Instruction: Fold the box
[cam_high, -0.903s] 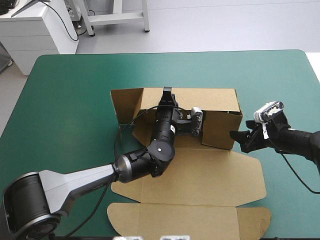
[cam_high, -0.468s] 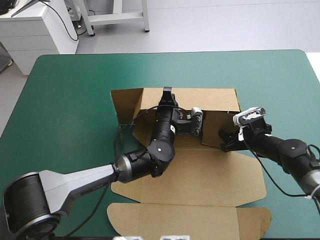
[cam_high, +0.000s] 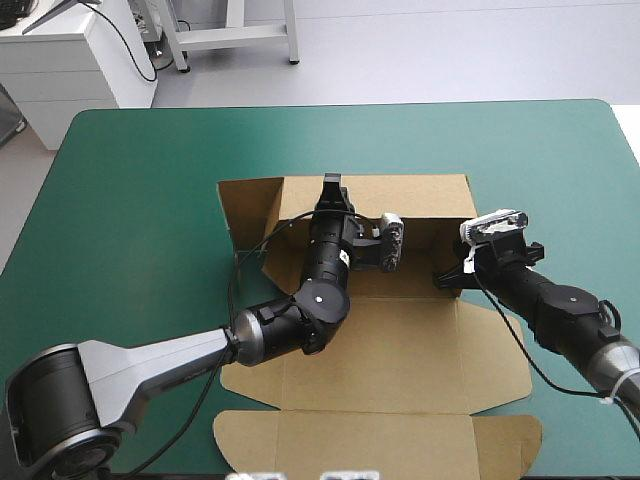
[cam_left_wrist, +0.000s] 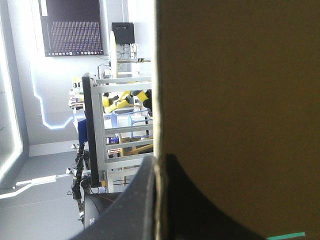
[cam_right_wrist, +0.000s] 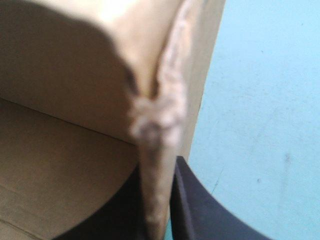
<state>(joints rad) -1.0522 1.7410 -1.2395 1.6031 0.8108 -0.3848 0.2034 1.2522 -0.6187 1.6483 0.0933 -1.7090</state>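
The brown box (cam_high: 400, 345) lies mid-table with its back wall and right wall raised and the lid flat toward the near edge. My left gripper (cam_high: 332, 187) reaches over the box floor and is shut on the top edge of the back wall. In the left wrist view that wall of the box (cam_left_wrist: 240, 100) stands edge-on, pinched in the left gripper (cam_left_wrist: 159, 197). My right gripper (cam_high: 446, 277) sits at the front end of the right wall. The right wrist view shows a crumpled board corner of the box (cam_right_wrist: 155, 115) held in the right gripper (cam_right_wrist: 159, 212), shut on it.
The teal-green cover (cam_high: 140, 200) shows on all sides of the box, widest at the left and right side. A side flap (cam_high: 245, 205) stands at an angle off the back wall's left end. The lid's tuck flap (cam_high: 370, 440) lies near the table's front edge.
My right gripper moved left from beside the box to the right wall's front end and shut on it. The box's right side shifted slightly left. The left arm stayed put.
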